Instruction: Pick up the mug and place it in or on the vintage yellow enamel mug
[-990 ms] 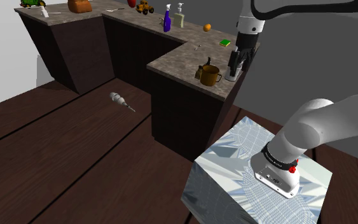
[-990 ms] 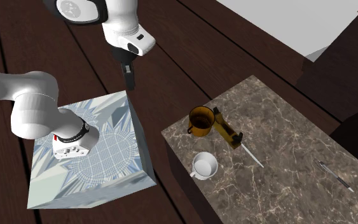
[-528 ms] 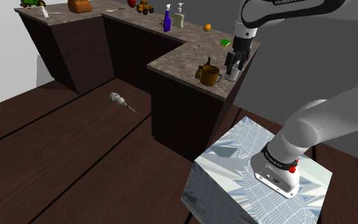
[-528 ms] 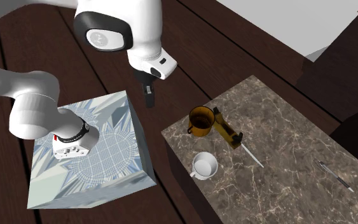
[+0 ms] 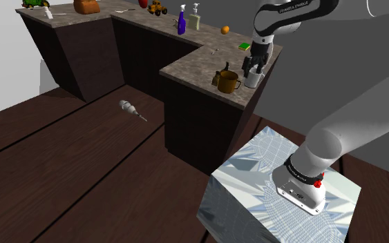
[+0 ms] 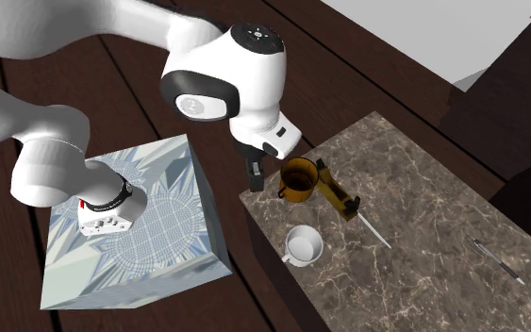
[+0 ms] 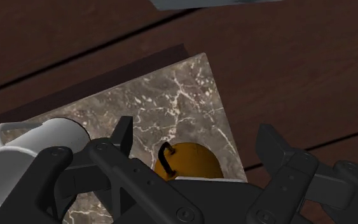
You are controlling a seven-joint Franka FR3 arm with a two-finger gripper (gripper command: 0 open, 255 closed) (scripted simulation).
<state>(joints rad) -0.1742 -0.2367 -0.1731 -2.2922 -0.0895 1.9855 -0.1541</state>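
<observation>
White mug in place, gripper nearer.

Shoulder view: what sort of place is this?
Likely a home kitchen: a dark counter with a marbled top, a blue spray bottle on it, a white mug and a brown-yellow mug at its near end.

Marble counter: white mug, ochre mug, yellow tool just beside it, pen apart.

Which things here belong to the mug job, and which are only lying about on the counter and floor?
Job: white mug; amber-yellow mug; gripper, open.
Lying about: yellow-handled tool; pen; small green block; blue spray bottle; tool on the floor.
</observation>
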